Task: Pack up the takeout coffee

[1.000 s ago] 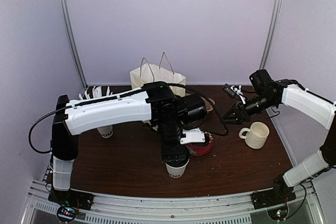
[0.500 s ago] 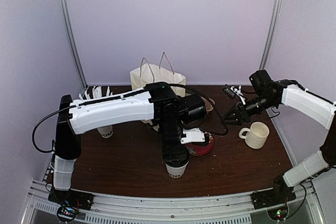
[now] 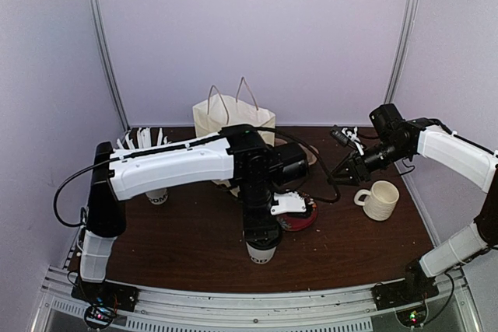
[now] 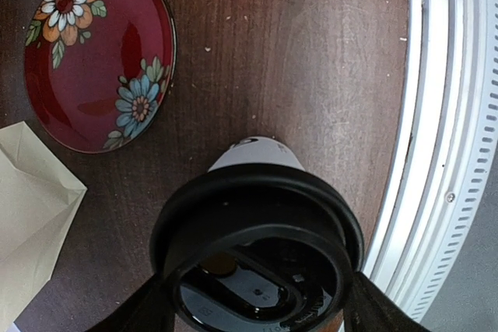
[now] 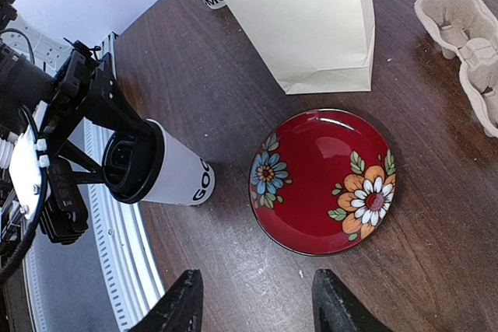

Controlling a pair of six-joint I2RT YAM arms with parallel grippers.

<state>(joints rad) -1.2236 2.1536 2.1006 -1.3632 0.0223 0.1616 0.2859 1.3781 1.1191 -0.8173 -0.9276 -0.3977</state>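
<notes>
Left jaws wide, clamped on rim of round black plastic lid [image 4: 257, 207] atop tapered white paper cup [image 4: 253, 153], upright near bench [image 4: 311, 52] front edge. Press down square, no tilt. Right jaws half-open, empty.

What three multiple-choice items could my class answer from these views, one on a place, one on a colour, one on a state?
1. Where is the red plate?
A. On the table beside the paper bag
B. Inside the bag
C. Under the mug

2. What colour is the lid on the takeout cup?
A. White
B. Black
C. Red

3. How is the right end effector?
A. Shut on the mug
B. Gripping the bag
C. Open, empty

Answers:
1 A, the plate lies on the table just in front of the bag.
2 B, the lid looks black in both wrist views.
3 C, its jaws stand apart with nothing between.
</notes>
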